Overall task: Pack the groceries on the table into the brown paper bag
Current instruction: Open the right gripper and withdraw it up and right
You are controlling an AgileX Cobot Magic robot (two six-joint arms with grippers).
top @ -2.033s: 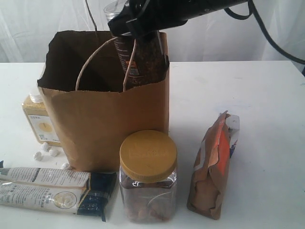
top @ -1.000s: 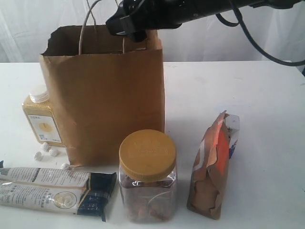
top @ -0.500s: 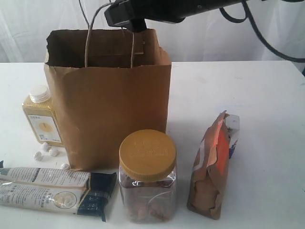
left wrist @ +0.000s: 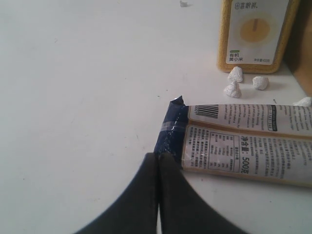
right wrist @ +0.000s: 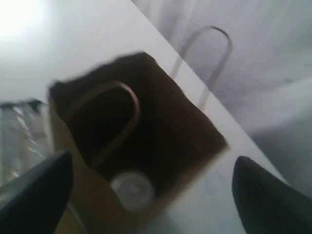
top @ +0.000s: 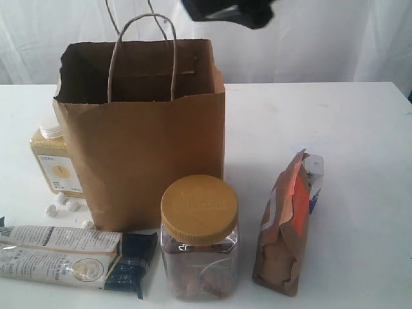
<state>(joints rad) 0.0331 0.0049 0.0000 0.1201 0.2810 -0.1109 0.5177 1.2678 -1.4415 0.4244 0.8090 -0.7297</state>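
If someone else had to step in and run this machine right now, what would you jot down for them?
Left end effector: shut, empty, close to the dark end of the twin packet.
Right end effector: open, empty, above the brown paper bag.
Done: the silver-topped can sits inside the bag.
Left to pack: jar with yellow lid, brown-orange pouch, yellow bottle and the twin packet, all out on the table.

Bag [top: 148,148] on your table [top: 360,129], centre-left.
You've got can [right wrist: 131,190] inside, bottle [top: 56,164] left, jar [top: 199,238] near, twin packet [top: 71,256] near-left, pouch [top: 283,225] right.
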